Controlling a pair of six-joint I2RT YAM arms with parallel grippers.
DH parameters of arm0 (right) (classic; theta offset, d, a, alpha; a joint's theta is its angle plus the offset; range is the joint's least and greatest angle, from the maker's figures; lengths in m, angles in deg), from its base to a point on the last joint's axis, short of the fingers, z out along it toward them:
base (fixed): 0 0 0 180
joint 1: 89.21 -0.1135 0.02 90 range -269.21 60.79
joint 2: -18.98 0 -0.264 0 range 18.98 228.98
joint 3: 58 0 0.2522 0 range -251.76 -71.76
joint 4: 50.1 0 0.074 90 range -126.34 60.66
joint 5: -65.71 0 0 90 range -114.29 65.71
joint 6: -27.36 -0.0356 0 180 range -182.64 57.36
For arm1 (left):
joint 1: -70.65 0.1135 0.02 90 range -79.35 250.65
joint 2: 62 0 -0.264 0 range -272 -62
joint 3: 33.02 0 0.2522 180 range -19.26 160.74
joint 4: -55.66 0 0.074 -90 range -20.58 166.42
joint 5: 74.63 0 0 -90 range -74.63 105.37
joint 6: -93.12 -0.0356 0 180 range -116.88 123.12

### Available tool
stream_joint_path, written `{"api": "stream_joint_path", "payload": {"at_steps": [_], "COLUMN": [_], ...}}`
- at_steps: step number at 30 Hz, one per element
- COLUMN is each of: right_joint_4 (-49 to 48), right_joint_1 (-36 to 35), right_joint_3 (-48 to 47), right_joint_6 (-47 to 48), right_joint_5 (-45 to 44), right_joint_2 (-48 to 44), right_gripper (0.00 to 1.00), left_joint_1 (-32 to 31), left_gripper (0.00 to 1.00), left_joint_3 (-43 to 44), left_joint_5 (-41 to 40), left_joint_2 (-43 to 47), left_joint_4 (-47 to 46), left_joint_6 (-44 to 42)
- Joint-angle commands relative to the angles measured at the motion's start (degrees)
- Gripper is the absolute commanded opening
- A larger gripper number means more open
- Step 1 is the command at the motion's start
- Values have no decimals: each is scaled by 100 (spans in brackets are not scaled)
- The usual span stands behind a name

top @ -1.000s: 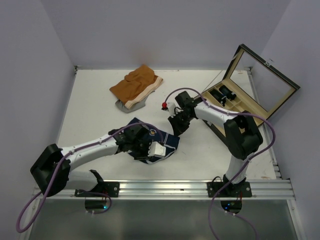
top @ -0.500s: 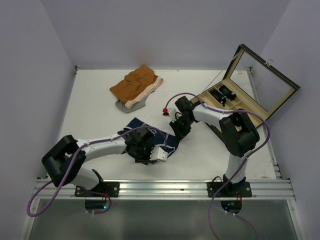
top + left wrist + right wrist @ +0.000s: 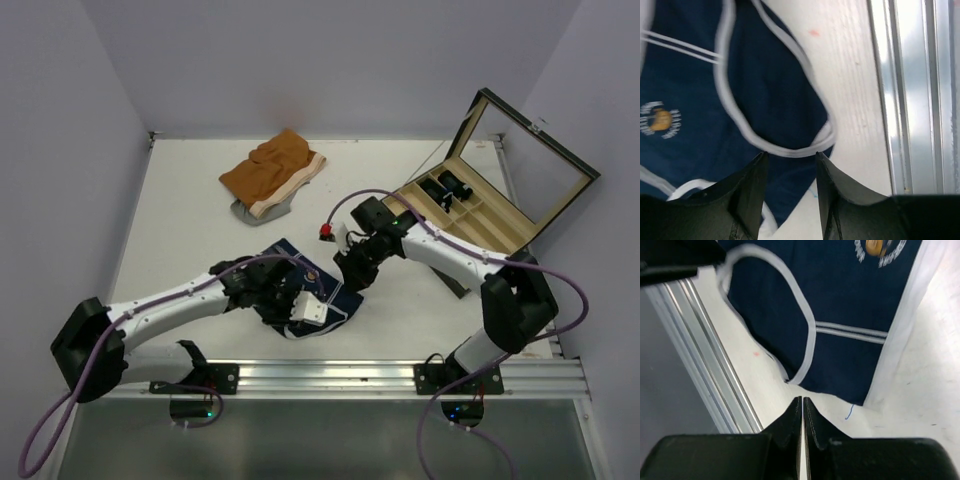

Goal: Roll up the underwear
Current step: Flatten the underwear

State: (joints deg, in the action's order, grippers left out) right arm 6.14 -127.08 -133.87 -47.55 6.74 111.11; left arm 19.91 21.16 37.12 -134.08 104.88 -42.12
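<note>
Though the left pincer (image 3: 790,159) overlaps the underwear (image 3: 330,290), orange shorts (image 3: 268,168) lie apart.

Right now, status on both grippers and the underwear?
Left gripper open over underwear edge. Right gripper shut, empty, beside it. Underwear spread, not rolled. Shorts, box well apart.

Setting: robotics lab test cell | Enclosure: plain pale walls (image 3: 60,150) around white table (image 3: 190,220) | Fixtures: aluminium rail (image 3: 330,375) at near edge; left arm (image 3: 170,297), right arm (image 3: 445,250) bolted there
</note>
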Motion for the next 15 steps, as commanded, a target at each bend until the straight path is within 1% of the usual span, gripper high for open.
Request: {"api": "stream_joint_path", "payload": {"at_steps": [1, 2, 3, 5, 6, 8, 9, 10, 12, 15], "right_joint_4": [-291, -380, -450, -565, -617, -758, -811, -881, -1127, -1338], "right_joint_1": [69, 69, 60, 60, 60, 60, 60, 60, 60, 51], "right_joint_3": [-556, -609, -723, -820, -864, -961, -970, -927, -830, -593], "right_joint_6": [-120, -216, -226, -322, -366, -506, -542, -603, -727, -859], "right_joint_5": [256, 90, 44, -78, -97, -123, -132, -149, -176, -141], "right_joint_2": [-416, -355, -267, 126, 277, 611, 882, 981, 1183, 1306], "right_gripper": [8, 8, 8, 6, 4, 2, 1, 0, 0, 0], "left_joint_1": [362, 563, 1053, 1486, 1854, 2198, 2539, 2691, 3042, 3123], "left_gripper": [46, 46, 46, 45, 45, 41, 39, 38, 37, 37], "left_joint_3": [780, 870, 914, 906, 923, 1063, 1125, 1178, 1196, 1091], "left_joint_5": [214, 537, 618, 488, 392, 303, 329, 320, 425, 303], "left_joint_2": [466, 492, 545, 510, 423, -33, -218, -533, -807, -1212], "left_joint_4": [-128, -119, -327, -627, -785, -787, -717, -716, -664, -769], "left_joint_6": [409, 567, 699, 1111, 1244, 1577, 1666, 1771, 1860, 1904]}}
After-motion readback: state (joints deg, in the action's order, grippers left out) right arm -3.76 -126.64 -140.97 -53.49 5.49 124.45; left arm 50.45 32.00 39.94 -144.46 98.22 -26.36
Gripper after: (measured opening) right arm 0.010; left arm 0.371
